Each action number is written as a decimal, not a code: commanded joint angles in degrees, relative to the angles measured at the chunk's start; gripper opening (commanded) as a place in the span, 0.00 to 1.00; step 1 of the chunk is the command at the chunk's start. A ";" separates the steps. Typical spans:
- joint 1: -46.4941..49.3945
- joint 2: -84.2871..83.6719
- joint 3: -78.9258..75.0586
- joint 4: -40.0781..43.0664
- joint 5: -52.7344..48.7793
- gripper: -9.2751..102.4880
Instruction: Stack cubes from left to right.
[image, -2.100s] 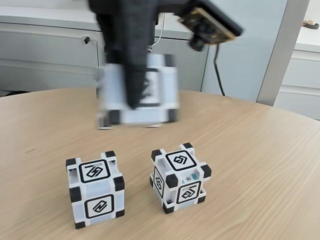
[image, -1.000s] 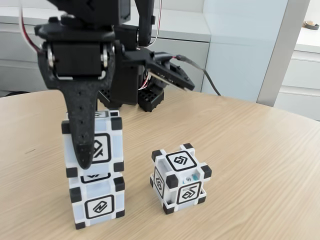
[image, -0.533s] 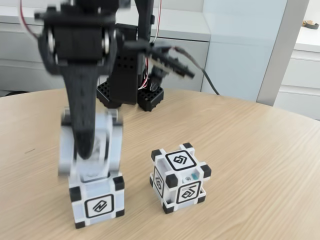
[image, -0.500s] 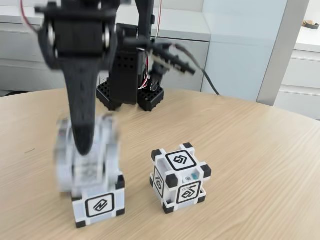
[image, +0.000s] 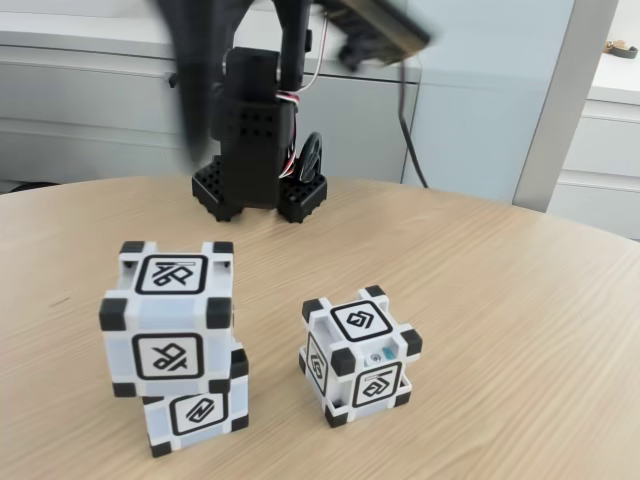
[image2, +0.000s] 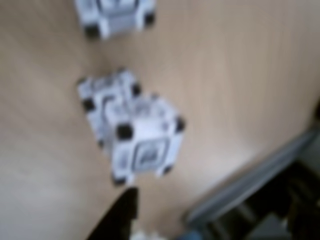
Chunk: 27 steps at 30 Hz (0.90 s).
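In the fixed view, two of the cubes are sitting as a stack at the lower left of the wooden tabletop (image: 520, 300): the upper cube (image: 167, 317) is resting on the lower cube (image: 197, 408), shifted off toward the left and toward the camera so that it is overhanging and hiding much of the one beneath. The third cube (image: 360, 353) is standing alone on the tabletop just to the right of the stack, turned corner-on to the camera, not touching it. Behind them the black arm base (image: 258, 140) is standing near the far edge of the tabletop, and a dark blurred part of the arm (image: 200, 70) is streaking down from the top edge at the upper left, well above the cubes and touching none of them; the fingers are too smeared here to tell how they are set. In the wrist view, which is blurred, the stack is lying near the centre with the top cube (image2: 145, 140) offset from the cube under it (image2: 102, 102), and the lone cube (image2: 114, 14) is showing at the top edge. One dark fingertip (image2: 120, 217) is poking in from the bottom edge, just below the stack and clear of it, holding nothing; whether the fingers are wide or narrow I cannot tell.
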<state>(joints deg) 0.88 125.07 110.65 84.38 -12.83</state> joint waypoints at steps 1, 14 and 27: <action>-7.38 0.97 -1.14 0.35 3.69 0.36; -14.50 -26.10 -1.14 -0.18 8.96 0.42; -14.41 -36.56 -1.93 -0.88 13.54 0.08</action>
<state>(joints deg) -13.80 87.54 110.39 83.23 -0.09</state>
